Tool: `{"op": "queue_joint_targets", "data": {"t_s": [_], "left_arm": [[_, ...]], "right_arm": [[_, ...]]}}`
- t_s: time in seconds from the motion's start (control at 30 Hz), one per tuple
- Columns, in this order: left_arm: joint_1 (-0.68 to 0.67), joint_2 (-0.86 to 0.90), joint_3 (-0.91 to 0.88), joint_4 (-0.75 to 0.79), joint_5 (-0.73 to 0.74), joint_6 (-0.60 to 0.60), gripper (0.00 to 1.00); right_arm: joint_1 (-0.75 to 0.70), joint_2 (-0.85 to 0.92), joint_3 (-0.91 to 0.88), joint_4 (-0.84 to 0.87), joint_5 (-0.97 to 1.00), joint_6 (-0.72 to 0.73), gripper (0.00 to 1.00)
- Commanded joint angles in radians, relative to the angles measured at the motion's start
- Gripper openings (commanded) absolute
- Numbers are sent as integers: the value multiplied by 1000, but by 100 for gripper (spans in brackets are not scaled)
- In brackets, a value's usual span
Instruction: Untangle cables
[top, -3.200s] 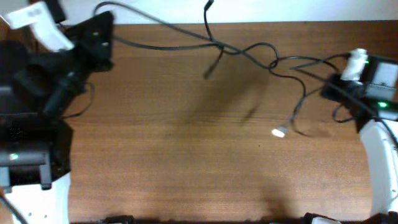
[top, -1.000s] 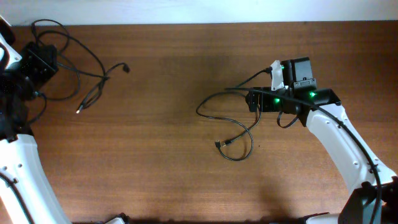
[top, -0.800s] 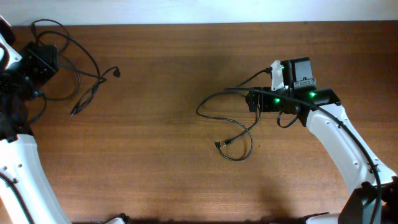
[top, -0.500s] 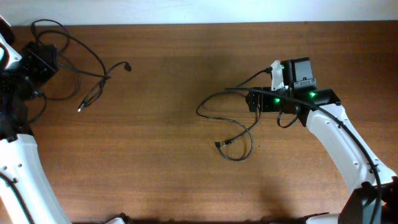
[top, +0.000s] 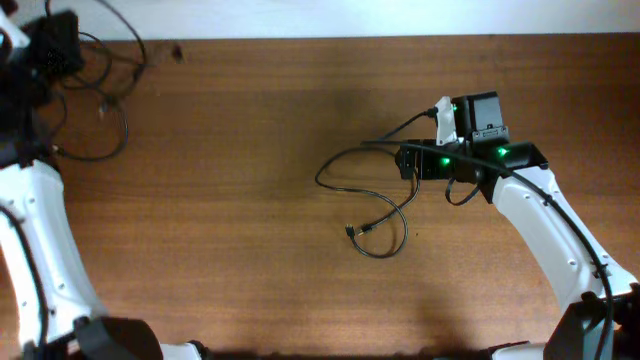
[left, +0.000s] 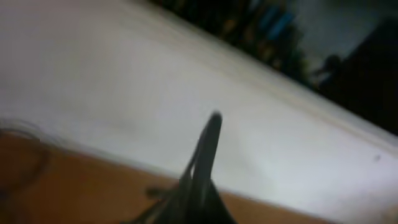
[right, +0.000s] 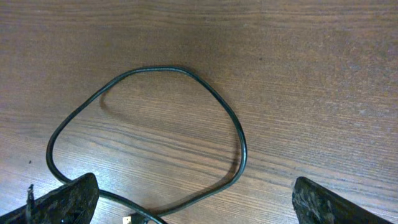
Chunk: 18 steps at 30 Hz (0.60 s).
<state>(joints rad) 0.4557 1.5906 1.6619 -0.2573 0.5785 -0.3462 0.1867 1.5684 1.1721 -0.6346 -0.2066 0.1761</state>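
Note:
A bundle of thin black cables (top: 122, 125) trails from my left gripper (top: 55, 45) at the table's far left corner, with one plug end (top: 178, 50) near the back edge. In the blurred left wrist view that gripper (left: 211, 124) is shut, and thin strands (left: 161, 193) run off its fingers. Another black cable (top: 318, 178) lies in loose loops mid-table, its plug end (top: 350, 232) toward the front. My right gripper (top: 405, 160) hovers at that loop's right side. In the right wrist view it (right: 196, 202) stands wide open over the cable loop (right: 239, 137), gripping nothing.
The brown wooden table (top: 250, 280) ends at a white surface (left: 124, 74) along its back edge, right by the left gripper. The right arm's own thicker black wire (top: 460, 192) hangs beside its wrist.
The left arm has swung up toward the far left corner, dragging its cable bundle and plug ends with it. The right arm and the middle cable have moved too.

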Motion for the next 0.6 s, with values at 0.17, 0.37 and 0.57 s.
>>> {"op": "queue_joint_targets", "data": {"t_s": [0.17,0.37,0.57], "left_arm": [[-100,323,14,71,-21,206,1],[-99,520,14,-55,-314,206,0],[-100,561,14,-59,-313,206,1]], "right_arm": [[3,6,-4,2,6,-7,99],[3,6,-4,2,6,-7,99],[3,6,-4,2,6,-7,98]]}}
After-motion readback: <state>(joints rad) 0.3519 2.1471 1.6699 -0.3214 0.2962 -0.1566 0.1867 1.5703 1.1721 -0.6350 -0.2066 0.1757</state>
